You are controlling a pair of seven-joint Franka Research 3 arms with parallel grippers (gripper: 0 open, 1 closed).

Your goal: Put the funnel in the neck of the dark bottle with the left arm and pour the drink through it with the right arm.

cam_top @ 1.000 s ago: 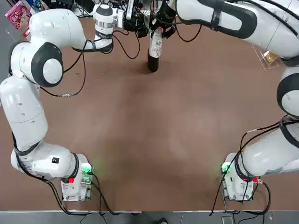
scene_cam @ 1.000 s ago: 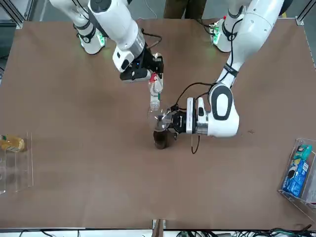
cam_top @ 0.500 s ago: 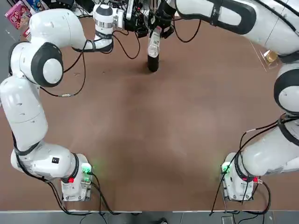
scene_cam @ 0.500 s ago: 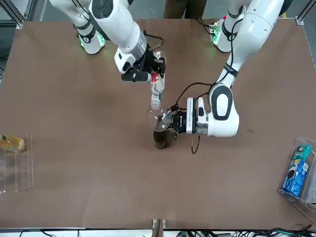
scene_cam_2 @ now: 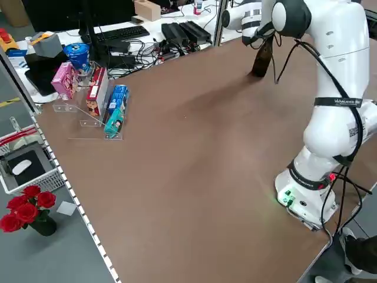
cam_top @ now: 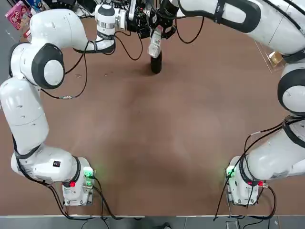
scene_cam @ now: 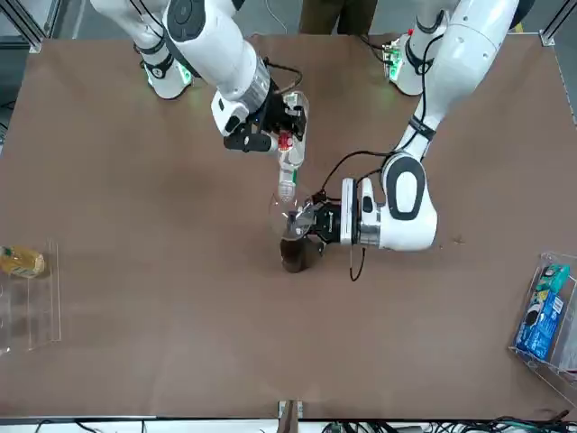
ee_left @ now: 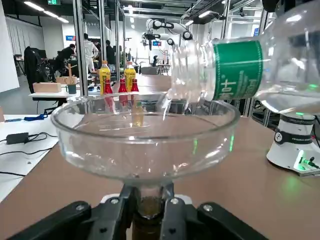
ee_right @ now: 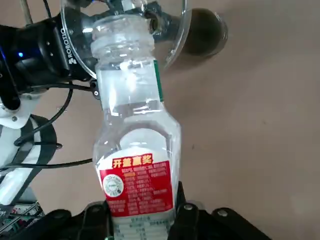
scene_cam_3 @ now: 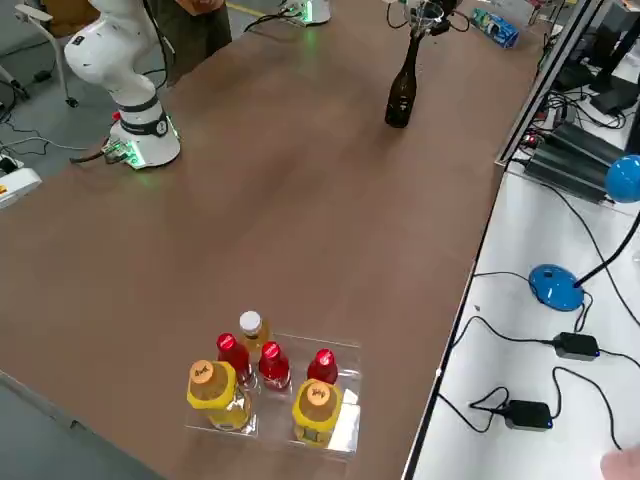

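In the top view, the dark bottle [cam_top: 156, 63] is seen standing near the middle of the table's [cam_top: 157, 138] far edge, with the right gripper [cam_top: 157, 29] and the left gripper [cam_top: 143, 20] crowded together just beyond it; the drink [cam_top: 154, 44] is held tilted, mouth towards the dark bottle. In the front view, the left gripper [scene_cam: 311, 223] is seen lying level at the neck of the dark bottle [scene_cam: 293, 254], and the funnel [scene_cam: 290, 213] is seated on top of that neck. The drink [scene_cam: 288, 171] is clamped in the right gripper [scene_cam: 281, 133] and tipped steeply, its open mouth just above the funnel's rim. In the left side view, the dark bottle [scene_cam_2: 261, 57] is visible at the far end of the table, and boxed goods [scene_cam_2: 96, 93] are stacked by the table's left edge. In the right side view, the dark bottle [scene_cam_3: 402, 86] stands upright near the far edge, and a tray of red and yellow bottles [scene_cam_3: 268, 382] sits at the near edge. In the left wrist view, the funnel [ee_left: 145, 135] is shown upright, its stem in the bottle's neck, with the left gripper [ee_left: 146, 210] closed around the stem; the drink [ee_left: 240, 70] is tilted over the rim, uncapped. In the right wrist view, the drink [ee_right: 134, 145] is gripped at its base by the right gripper [ee_right: 142, 212], and its mouth is over the funnel [ee_right: 172, 37].
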